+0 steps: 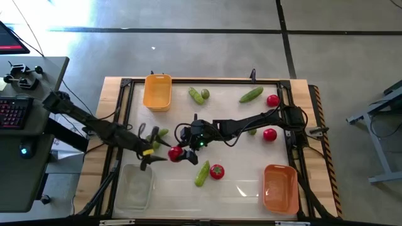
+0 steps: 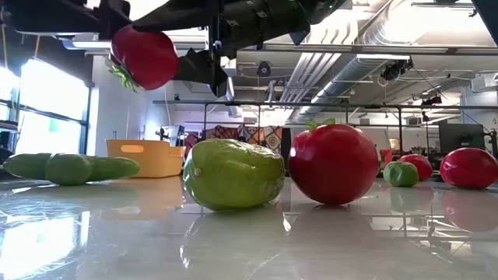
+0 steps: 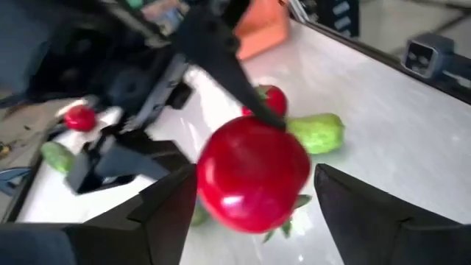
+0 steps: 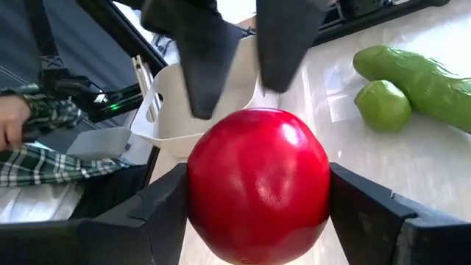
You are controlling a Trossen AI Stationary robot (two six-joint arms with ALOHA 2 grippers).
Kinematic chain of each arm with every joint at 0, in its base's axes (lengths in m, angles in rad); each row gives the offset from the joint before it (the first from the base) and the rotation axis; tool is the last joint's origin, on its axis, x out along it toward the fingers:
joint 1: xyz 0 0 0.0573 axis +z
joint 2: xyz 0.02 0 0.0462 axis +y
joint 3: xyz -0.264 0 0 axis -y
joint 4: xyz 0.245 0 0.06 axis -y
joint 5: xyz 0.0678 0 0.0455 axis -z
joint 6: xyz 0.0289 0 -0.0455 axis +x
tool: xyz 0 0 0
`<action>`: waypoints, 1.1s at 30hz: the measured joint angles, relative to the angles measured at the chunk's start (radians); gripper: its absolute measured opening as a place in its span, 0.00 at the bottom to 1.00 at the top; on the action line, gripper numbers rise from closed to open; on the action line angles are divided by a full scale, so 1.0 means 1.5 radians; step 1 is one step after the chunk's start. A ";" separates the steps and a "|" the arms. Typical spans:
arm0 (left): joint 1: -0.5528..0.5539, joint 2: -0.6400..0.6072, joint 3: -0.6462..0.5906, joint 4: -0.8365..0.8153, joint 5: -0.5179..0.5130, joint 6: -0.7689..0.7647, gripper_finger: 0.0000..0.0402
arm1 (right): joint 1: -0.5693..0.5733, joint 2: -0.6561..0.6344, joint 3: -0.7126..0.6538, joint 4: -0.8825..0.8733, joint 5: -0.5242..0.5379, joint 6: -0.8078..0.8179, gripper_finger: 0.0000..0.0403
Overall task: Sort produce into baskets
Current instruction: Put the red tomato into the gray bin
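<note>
Right gripper (image 4: 257, 213): holds a red tomato (image 4: 257, 184) up off the counter (image 1: 239, 188).
Left gripper (image 3: 254, 206): open, fingers beside that tomato.
Near: lime (image 4: 383, 105), cucumber (image 4: 416, 73), clear basket (image 4: 184, 110).

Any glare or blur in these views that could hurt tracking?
High view: window glare washes out the floor at top left. Low view: glossy table mirrors the cucumber and tomato. Left wrist view: motion blur smears the held tomato.

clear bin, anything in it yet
Empty: the clear bin shows only its see-through floor in the high view, no produce inside.
</note>
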 joint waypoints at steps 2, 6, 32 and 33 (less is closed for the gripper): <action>-0.014 0.028 0.025 -0.018 -0.009 0.005 0.70 | 0.000 0.000 0.000 -0.001 -0.002 0.000 0.65; -0.040 0.080 0.056 -0.027 -0.075 0.041 0.74 | 0.000 0.000 0.000 -0.001 -0.005 -0.001 0.65; -0.070 0.205 0.081 -0.022 -0.213 0.156 0.72 | 0.009 0.001 -0.001 -0.007 0.017 -0.025 0.66; -0.070 0.206 0.081 -0.024 -0.212 0.159 0.71 | 0.012 0.001 -0.001 -0.008 0.028 -0.032 0.67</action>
